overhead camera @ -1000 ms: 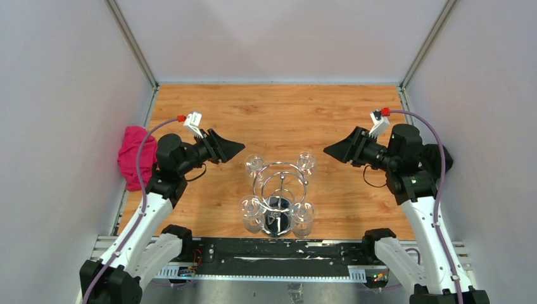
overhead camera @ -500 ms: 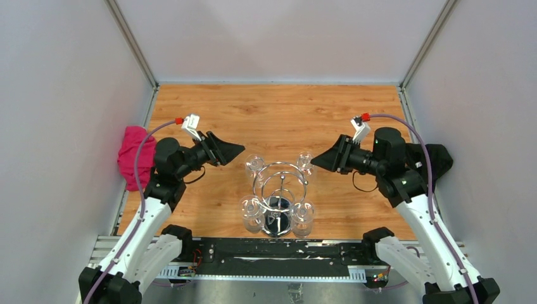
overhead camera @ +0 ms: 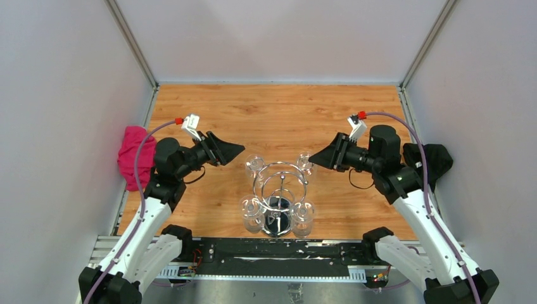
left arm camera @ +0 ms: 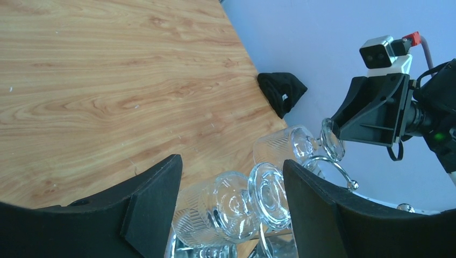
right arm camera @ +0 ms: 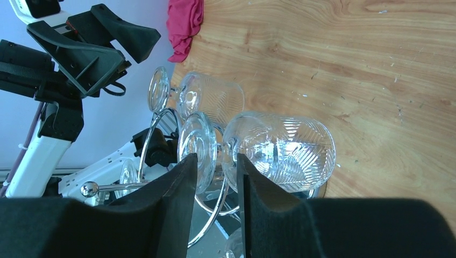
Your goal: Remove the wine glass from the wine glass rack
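Nearest us, two glasses [overhead camera: 252,213] hang on the near side of the wine glass rack [overhead camera: 279,196], one at its left and one at its right, both close above its mirrored base. The chrome loops curl up from the thin pole over them.

On the rack's far side now. The left gripper [overhead camera: 239,149] hovers off the far-left corner of the rack, its fingers [left arm camera: 153,204] spread wide. Its wrist view shows the far-left glass [left arm camera: 212,212] framed between them and touching neither.

Over at the far right of the rack, the right gripper [overhead camera: 315,159] is right up against the wine glass [right arm camera: 279,153]. That glass hangs bowl down, with its foot up in the wire. The fingers [right arm camera: 166,209] are parted by only a narrow slot. The stem sits right at the mouth of that slot, between foot and bowl. Whether the tips are touching glass, I can't tell from here.

Well out to the rack's left lies a pink cloth [overhead camera: 136,155], at the edge of the wooden table [overhead camera: 278,114]. Well out to the right is a black cloth [overhead camera: 435,157].
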`<state>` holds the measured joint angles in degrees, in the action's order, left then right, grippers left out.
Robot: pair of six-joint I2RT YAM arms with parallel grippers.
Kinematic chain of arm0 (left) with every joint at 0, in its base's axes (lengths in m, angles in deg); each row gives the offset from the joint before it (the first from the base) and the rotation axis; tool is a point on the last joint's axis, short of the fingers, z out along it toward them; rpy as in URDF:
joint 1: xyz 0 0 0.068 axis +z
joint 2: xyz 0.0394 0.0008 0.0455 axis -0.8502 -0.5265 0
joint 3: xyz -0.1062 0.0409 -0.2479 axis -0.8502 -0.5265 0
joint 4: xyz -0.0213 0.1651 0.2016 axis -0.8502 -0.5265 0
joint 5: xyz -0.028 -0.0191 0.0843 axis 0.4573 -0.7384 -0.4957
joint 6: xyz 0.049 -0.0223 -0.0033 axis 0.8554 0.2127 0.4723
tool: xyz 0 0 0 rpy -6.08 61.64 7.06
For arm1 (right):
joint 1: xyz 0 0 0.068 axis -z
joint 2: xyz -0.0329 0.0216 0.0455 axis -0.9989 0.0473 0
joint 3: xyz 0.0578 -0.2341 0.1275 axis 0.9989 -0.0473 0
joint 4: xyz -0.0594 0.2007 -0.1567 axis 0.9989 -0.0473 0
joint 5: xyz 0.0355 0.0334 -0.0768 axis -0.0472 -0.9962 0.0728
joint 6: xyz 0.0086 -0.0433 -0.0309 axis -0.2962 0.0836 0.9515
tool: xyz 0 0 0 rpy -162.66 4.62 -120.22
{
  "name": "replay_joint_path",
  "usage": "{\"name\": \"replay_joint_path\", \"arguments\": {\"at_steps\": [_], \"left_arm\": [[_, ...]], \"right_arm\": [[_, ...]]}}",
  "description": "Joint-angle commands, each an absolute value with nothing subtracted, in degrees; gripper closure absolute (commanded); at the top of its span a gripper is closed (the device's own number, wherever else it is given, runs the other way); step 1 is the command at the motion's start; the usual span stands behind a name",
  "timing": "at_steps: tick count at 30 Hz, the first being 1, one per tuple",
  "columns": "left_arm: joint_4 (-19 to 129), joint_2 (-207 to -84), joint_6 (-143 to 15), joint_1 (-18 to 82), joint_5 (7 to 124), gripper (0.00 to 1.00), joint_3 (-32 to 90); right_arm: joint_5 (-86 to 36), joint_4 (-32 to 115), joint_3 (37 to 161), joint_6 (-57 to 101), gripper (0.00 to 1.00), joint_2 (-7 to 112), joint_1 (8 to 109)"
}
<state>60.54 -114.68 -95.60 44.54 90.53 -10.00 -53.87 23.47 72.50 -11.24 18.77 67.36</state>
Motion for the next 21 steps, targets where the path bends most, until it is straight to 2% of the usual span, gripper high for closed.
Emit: {"name": "replay_joint_path", "arguments": {"at_steps": [1,14,18,21], "left_arm": [[61.46,-114.34,-95.05,44.25,90.8,0.26,-10.87],[61.51,-114.72,-94.96,44.26,90.45,0.26,-11.27],[61.45,-114.76,-94.96,44.25,90.52,0.26,-11.36],[61.44,-114.73,-94.96,44.25,90.55,0.26,-11.37]], "right_arm": [[-53.39,25.11,72.27,-12.21,0.64,19.17,66.15],[-53.78,26.33,71.24,-14.93,0.76,18.86,65.94],[-53.54,26.45,70.56,-16.34,0.86,18.49,65.97],[-53.11,26.4,70.26,-17.63,0.97,18.13,65.93]]}}
